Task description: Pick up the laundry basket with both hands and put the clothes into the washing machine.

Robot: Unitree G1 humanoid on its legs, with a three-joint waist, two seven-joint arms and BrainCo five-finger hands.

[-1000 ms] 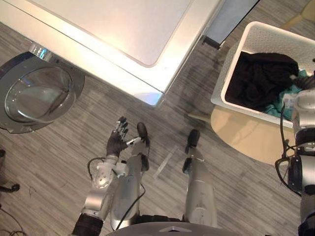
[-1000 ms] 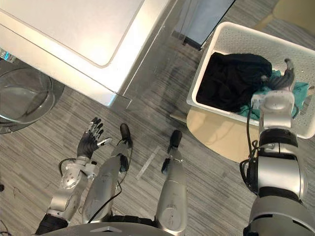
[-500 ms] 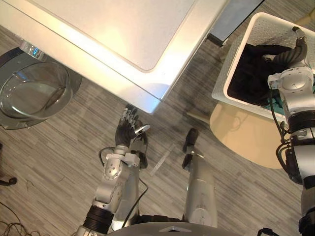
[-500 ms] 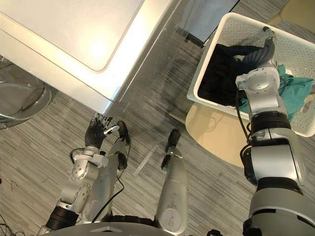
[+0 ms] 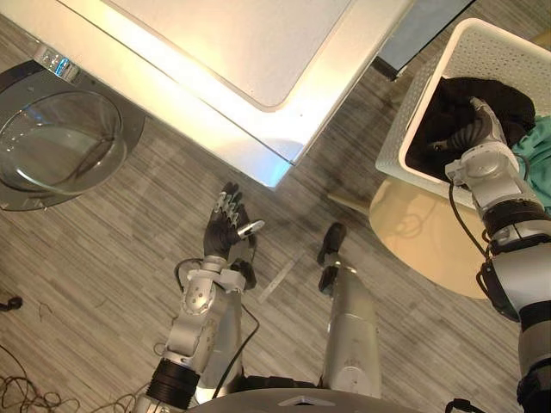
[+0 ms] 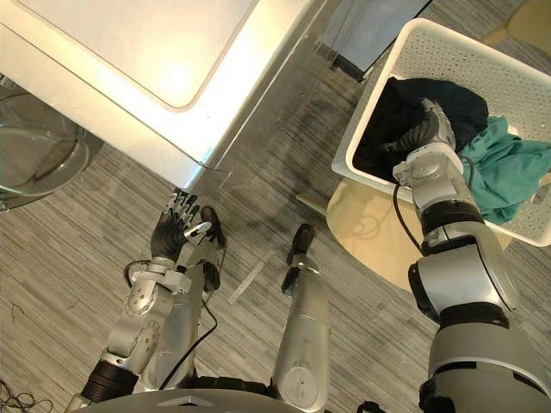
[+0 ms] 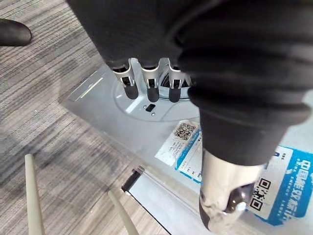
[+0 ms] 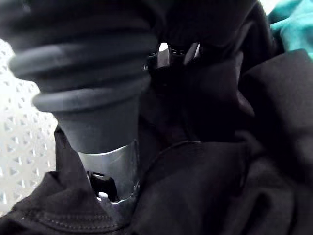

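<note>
Inside white laundry basket (image 6: 465, 52), black garment (image 6: 461, 99), teal cloth (image 6: 508, 172) (right hand (image 6: 422, 129) buried)

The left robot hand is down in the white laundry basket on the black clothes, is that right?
No, the right robot hand is down in the white laundry basket on the black clothes; the left eye view shows it. The left robot hand is open over the floor.
</note>
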